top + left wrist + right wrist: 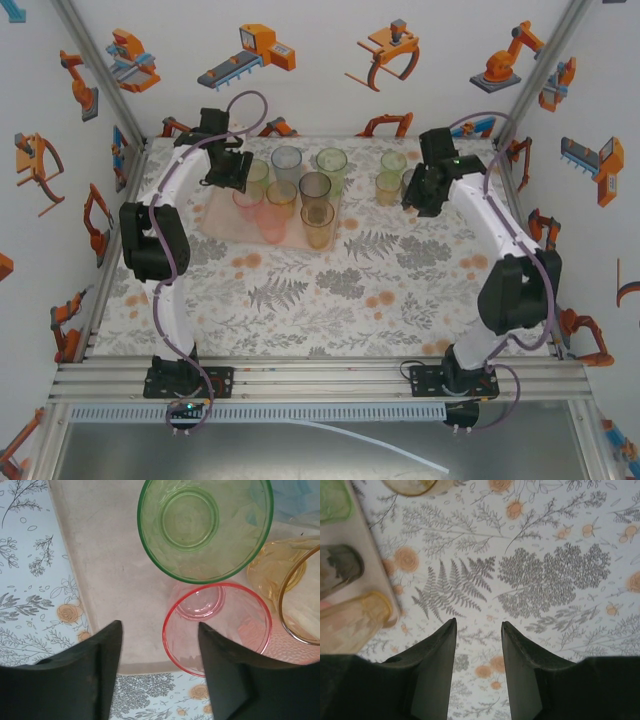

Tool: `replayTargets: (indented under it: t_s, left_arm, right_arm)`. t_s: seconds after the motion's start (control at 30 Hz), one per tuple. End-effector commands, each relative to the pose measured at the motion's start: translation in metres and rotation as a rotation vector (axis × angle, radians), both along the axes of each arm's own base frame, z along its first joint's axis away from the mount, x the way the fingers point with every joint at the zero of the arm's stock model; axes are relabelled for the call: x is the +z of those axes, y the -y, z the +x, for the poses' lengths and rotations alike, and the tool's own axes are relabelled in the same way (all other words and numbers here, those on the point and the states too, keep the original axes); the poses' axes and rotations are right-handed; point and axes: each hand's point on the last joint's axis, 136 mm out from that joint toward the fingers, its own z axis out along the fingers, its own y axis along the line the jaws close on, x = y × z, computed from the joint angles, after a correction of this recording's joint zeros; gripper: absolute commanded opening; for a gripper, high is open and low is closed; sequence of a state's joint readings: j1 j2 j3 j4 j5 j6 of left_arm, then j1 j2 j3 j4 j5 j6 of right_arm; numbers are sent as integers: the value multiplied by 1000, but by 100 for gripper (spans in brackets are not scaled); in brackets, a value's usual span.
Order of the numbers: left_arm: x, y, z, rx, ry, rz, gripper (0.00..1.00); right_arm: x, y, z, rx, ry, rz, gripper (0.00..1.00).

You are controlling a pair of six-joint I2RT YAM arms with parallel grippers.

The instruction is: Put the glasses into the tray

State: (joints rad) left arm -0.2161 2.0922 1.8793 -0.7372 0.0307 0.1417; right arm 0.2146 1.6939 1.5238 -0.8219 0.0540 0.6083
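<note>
**Left tool** (159,625)
- State: wide, clamped on nothing.
- Place: low over the far-left part of the tray (110,555).
- The pink glass (235,630) stands upright on the tray. Its near rim sits in the gap, and one finger overlaps its mouth. You cannot tell whether that finger touches it.
- The green glass (205,525) stands just beyond, with the two rims all but meeting.

**Right tool** (479,621)
- State: moderately parted, empty.
- Place: over the bare floral tabletop (545,580), well to the right of the tray.

**Glasses**
- Most stand clustered on the tray.
- Three are off it on the tabletop at the far right, near the right tool: the pale green glass (393,162), the yellowish glass (388,187) and a grey one partly hidden by that tool.

**Handling, as judged**
- The step looks like the set-down of the pink glass.
- Keep the left tool's jaws wide and draw it straight up until both fingers clear the rim. A sideways swing risks tipping the pink glass or the green one, as these tumblers look light.
- Bring the right tool down over the nearest loose glass and close gently, since thin plastic is likely to flex.
- Set that glass on the open near-left strip of the tray, apart from its neighbours.
</note>
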Motion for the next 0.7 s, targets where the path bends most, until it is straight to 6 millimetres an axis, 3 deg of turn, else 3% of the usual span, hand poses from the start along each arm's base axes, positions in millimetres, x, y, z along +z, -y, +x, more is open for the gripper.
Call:
replayTargets:
  t_s: [0.0, 0.27, 0.47, 0.67]
  left_arm:
    - [34, -5, -7, -2, 38, 6, 65]
    - [82, -8, -30, 14, 98, -35, 85]
    - [115, -2, -49, 4, 142, -94, 95]
    - [140, 3, -66, -23, 168, -148, 97]
  right_arm:
    - [3, -7, 35, 28, 53, 30, 42]
    - [-25, -12, 93, -9, 54, 11, 41]
    - [-37, -10, 110, -26, 29, -17, 41]
    - [-49, -9, 118, -23, -2, -46, 41]
